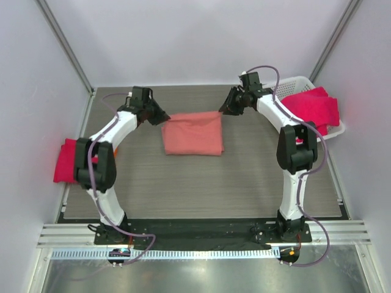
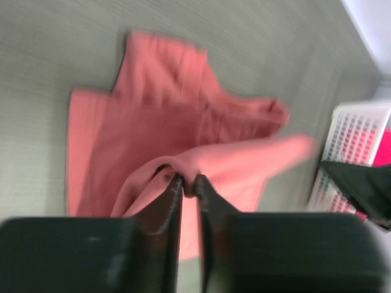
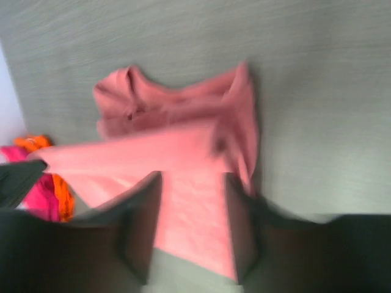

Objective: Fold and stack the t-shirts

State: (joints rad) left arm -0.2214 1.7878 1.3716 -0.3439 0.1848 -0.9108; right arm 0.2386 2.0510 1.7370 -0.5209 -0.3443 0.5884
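A salmon-pink t-shirt [image 1: 192, 134] lies partly folded on the grey table, mid-back. My left gripper [image 1: 160, 117] is at its back left corner; in the left wrist view it [image 2: 188, 180] is shut on a raised fold of the salmon cloth [image 2: 153, 122]. My right gripper [image 1: 225, 110] is at the back right corner; in the right wrist view its jaws [image 3: 192, 180] stand wide apart with the salmon shirt [image 3: 183, 122] beneath them. Crimson-red t-shirts [image 1: 314, 108] are heaped in the basket at the right. Another red shirt [image 1: 64, 160] lies at the table's left edge.
A white mesh basket [image 1: 299, 80] stands at the back right corner, also in the left wrist view [image 2: 354, 134]. Something orange [image 3: 61, 195] lies by the red cloth at the left edge. Pale walls close in the table on three sides.
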